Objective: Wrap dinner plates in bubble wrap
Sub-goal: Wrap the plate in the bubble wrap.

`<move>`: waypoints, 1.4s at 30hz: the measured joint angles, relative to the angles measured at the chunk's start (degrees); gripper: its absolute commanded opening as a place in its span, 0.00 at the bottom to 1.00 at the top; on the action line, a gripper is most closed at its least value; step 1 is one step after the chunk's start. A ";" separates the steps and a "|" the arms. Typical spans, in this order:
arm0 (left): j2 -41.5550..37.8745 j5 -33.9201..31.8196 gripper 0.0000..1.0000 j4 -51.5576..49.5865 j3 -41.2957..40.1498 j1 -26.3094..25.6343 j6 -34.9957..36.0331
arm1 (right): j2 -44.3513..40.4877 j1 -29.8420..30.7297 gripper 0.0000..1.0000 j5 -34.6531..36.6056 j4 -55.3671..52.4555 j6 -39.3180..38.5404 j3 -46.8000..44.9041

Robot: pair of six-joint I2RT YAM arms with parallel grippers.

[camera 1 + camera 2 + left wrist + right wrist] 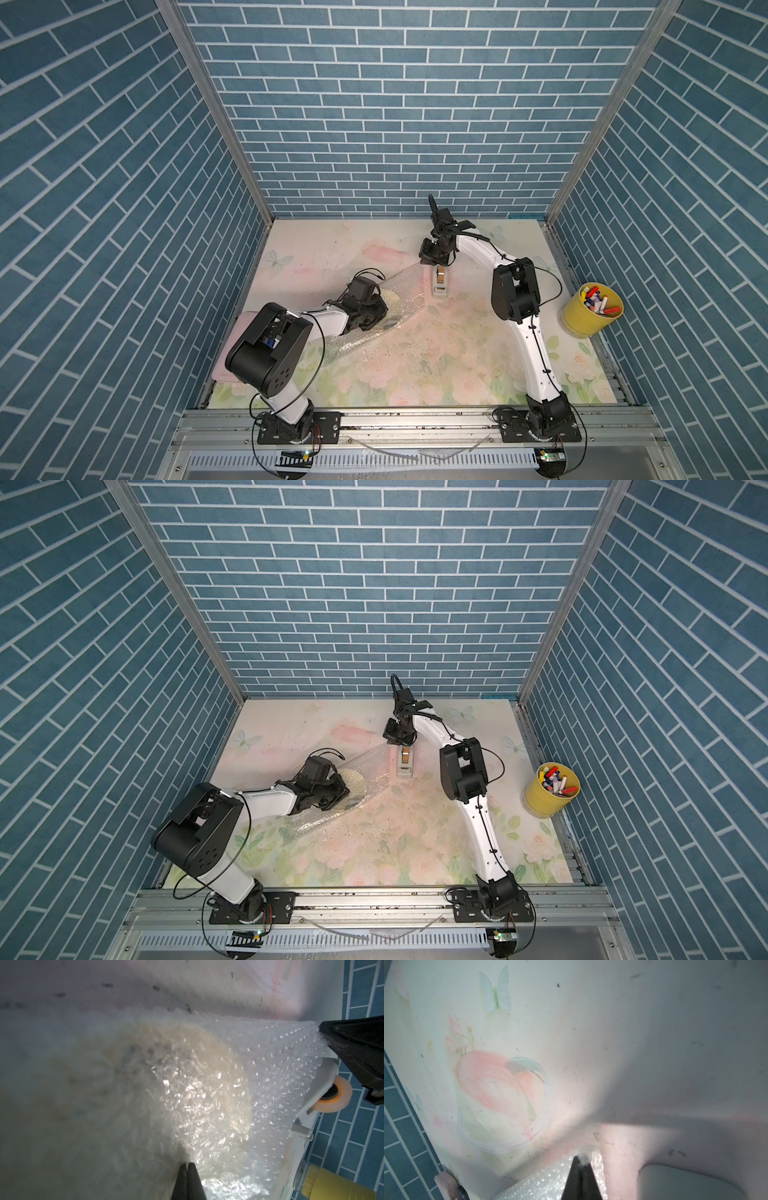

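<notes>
The cream-yellow dinner plate [391,300] [358,782] lies left of the table's middle under the clear bubble wrap [405,286] [374,762]. In the left wrist view the plate [187,1084] shows blurred through the wrap [280,1064]. My left gripper [188,1164] [376,311] is over the plate's near edge, its jaws shut on a pucker of wrap. My right gripper [581,1159] [427,266] is at the sheet's far corner, shut on that corner of the wrap [546,1184], which it holds off the table.
A white tape dispenser [439,283] [324,1088] stands just right of the wrap's far corner, under the right wrist. A yellow cup of markers [592,309] stands by the right wall. A pink flat board [232,357] lies under the left arm at the left edge.
</notes>
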 measured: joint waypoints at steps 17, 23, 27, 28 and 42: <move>-0.04 0.37 0.02 5.03 -2.40 0.24 -2.45 | -33.16 15.19 0.00 -0.61 23.80 6.69 -38.40; -0.28 0.35 0.02 7.17 -3.61 0.28 -3.43 | -29.40 20.52 0.00 -1.97 33.83 14.75 -45.57; -1.75 -0.50 0.03 7.39 -4.96 0.35 -4.39 | -27.36 21.88 0.00 -2.08 37.79 17.84 -47.01; -2.47 -0.90 0.08 7.13 -5.44 0.37 -4.63 | -27.36 22.01 0.00 -2.05 38.34 18.29 -47.47; -16.81 -4.79 0.11 -6.27 -4.00 2.80 -5.79 | -27.34 21.97 0.00 -2.03 39.26 19.63 -47.87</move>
